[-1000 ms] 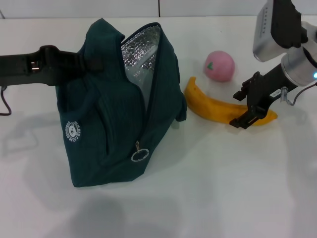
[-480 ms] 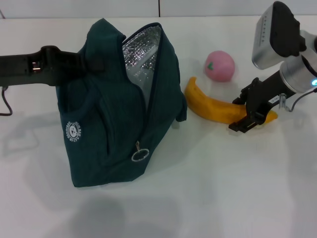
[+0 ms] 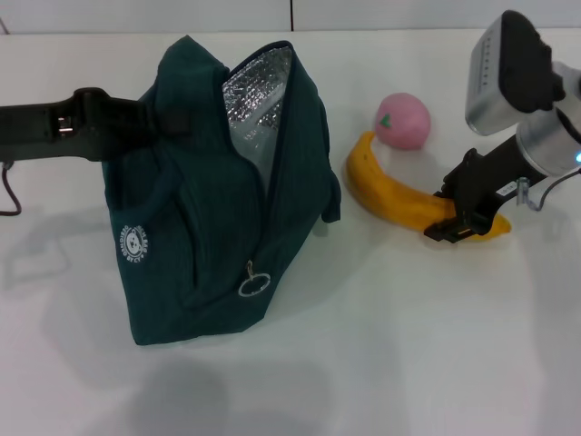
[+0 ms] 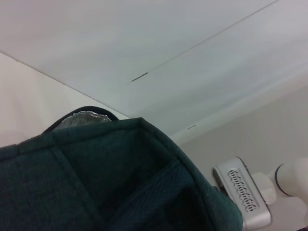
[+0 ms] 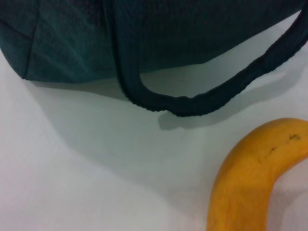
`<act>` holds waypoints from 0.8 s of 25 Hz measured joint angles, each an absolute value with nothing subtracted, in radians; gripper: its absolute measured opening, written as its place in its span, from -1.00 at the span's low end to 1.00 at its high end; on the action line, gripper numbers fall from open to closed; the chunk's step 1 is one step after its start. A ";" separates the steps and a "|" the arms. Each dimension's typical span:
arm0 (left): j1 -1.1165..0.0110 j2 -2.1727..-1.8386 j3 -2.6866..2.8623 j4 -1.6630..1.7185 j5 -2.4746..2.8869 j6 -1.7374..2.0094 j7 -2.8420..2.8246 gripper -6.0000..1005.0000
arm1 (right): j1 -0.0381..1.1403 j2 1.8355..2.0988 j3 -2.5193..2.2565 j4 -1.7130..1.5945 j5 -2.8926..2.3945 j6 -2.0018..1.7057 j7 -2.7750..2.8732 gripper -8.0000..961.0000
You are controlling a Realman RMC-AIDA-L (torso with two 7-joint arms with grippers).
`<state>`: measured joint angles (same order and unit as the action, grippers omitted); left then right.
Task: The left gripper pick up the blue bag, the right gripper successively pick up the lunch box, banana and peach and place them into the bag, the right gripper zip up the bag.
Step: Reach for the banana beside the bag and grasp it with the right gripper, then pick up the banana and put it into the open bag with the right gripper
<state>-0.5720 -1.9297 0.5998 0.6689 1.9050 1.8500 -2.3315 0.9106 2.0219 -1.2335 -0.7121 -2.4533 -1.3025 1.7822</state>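
Note:
The blue bag (image 3: pixel 200 227) stands on the white table (image 3: pixel 381 345), its mouth open and its silver lining (image 3: pixel 259 100) showing. My left gripper (image 3: pixel 156 118) reaches in from the left and is shut on the bag's upper edge; the left wrist view shows the bag's fabric (image 4: pixel 120 183) and the white wall. The banana (image 3: pixel 390 193) lies to the right of the bag, and my right gripper (image 3: pixel 465 220) is closing on its right end. Behind the banana sits the pink peach (image 3: pixel 403 120). The right wrist view shows the banana (image 5: pixel 250 178) near the bag's loop handle (image 5: pixel 192 103). The lunch box is out of view.
A metal ring zipper pull (image 3: pixel 253 284) hangs low on the bag's front. The right arm's silver wrist (image 3: pixel 504 64) rises at the right edge of the head view. Bare white table lies in front of the bag and the banana.
My right gripper is closing on the banana's right end. The banana's free end has swung up and toward the peach. The bag and left arm have held still.

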 joint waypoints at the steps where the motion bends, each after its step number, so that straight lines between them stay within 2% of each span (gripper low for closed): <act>1: -0.571 -1.930 0.600 0.669 1.905 1.850 -2.331 -0.90 | 0.905 2.022 -1.233 -0.730 -2.452 -1.317 1.782 0.02; 5: -0.568 -1.929 0.597 0.669 1.905 1.850 -2.331 -0.90 | 0.849 2.016 -1.206 -0.879 -2.412 -1.447 1.793 -0.10; 13: -0.564 -1.928 0.595 0.669 1.905 1.850 -2.331 -0.90 | 0.761 2.011 -0.901 -1.102 -2.378 -1.715 1.873 -0.10; 16: -0.564 -1.929 0.587 0.669 1.900 1.850 -2.329 -0.90 | 0.738 1.993 -0.759 -1.112 -2.286 -1.767 1.877 -0.10; 20: -0.564 -1.930 0.583 0.668 1.893 1.849 -2.328 -0.90 | 0.694 1.946 -0.662 -1.036 -2.009 -1.828 1.885 -0.10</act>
<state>-0.5641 -1.9305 0.5827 0.6675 1.8930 1.8488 -2.3276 0.6937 1.9462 -0.6615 -1.0360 -2.0089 -1.8282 1.8852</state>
